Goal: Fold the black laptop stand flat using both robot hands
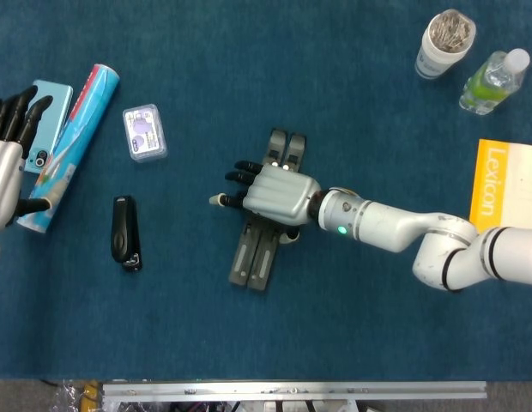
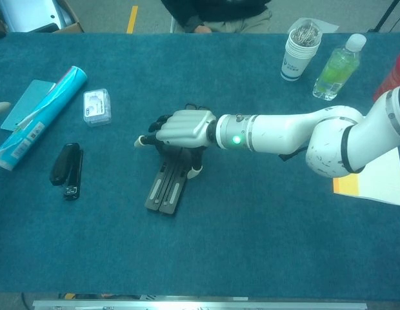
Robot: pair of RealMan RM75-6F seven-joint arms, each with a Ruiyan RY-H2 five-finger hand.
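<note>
Your head view is looking almost straight down on the blue table point(image 1: 163, 343), with its near metal edge running along the bottom. Your chest view is sitting lower, looking forward across the table point(image 2: 251, 258) toward its far edge. Both are sharing the laptop stand point(image 1: 256, 256) point(image 2: 166, 188), the right hand point(image 1: 279, 192) point(image 2: 184, 127) and the stapler point(image 1: 124, 232) point(image 2: 66, 169).

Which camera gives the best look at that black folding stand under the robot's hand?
The head view: it looks straight down on the laptop stand, both bars side by side, under the right hand. The chest view shows only its near end.
</note>
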